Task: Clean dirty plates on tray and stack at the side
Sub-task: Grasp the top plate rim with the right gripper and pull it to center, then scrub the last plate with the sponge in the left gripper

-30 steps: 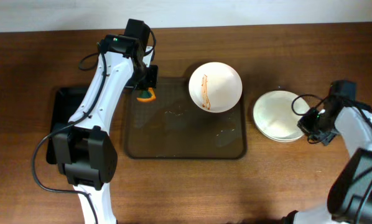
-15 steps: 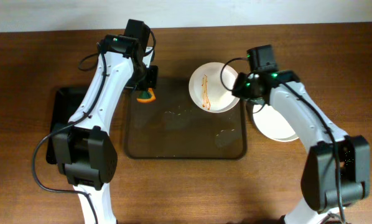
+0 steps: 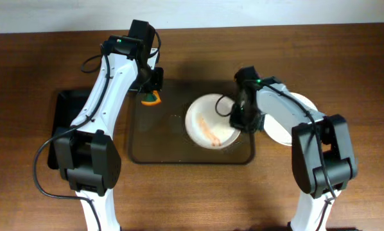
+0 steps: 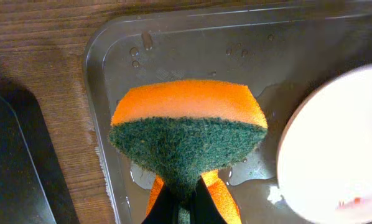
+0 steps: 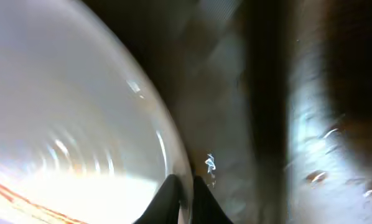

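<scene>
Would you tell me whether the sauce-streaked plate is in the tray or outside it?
In: the plate shows wholly within the rim of the tray, with the right gripper shut on its edge.

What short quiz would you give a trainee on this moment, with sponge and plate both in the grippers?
1. True or false: the left gripper is shut on the sponge.
2. Where does the right gripper grip the streaked plate? A) its right rim B) its centre C) its left rim
3. How many plates lie on the tray?
Key: 1 true; 2 A; 3 one.
</scene>
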`<state>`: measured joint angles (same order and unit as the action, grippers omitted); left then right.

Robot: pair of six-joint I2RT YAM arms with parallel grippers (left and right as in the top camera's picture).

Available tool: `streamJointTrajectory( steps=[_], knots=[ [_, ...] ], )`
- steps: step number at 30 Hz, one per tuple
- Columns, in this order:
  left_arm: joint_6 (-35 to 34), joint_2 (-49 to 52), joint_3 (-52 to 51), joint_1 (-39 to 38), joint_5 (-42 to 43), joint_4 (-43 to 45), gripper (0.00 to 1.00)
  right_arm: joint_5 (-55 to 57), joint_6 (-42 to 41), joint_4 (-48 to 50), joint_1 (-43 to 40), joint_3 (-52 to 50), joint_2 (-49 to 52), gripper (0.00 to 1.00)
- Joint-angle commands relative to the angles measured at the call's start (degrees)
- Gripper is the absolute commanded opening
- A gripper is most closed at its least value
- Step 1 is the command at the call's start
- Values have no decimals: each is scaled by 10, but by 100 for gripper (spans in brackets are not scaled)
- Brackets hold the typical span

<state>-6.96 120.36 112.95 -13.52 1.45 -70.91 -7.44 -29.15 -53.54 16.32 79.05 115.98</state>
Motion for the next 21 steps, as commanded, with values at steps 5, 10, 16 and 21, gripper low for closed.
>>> streamJointTrajectory(
  steps=[5,10,16,21],
  knots=[
    [-5,-3,7,2,-2,3,0,-128,110,30,46,0,4,39],
    [-5,-3,7,2,-2,3,0,-37,217,192,43,0,42,61],
    [-5,-3,7,2,-2,3,0,-43,180,168,43,0,62,4],
    [-5,-3,7,2,-2,4,0,-54,-20,100,43,0,62,17]
  ],
)
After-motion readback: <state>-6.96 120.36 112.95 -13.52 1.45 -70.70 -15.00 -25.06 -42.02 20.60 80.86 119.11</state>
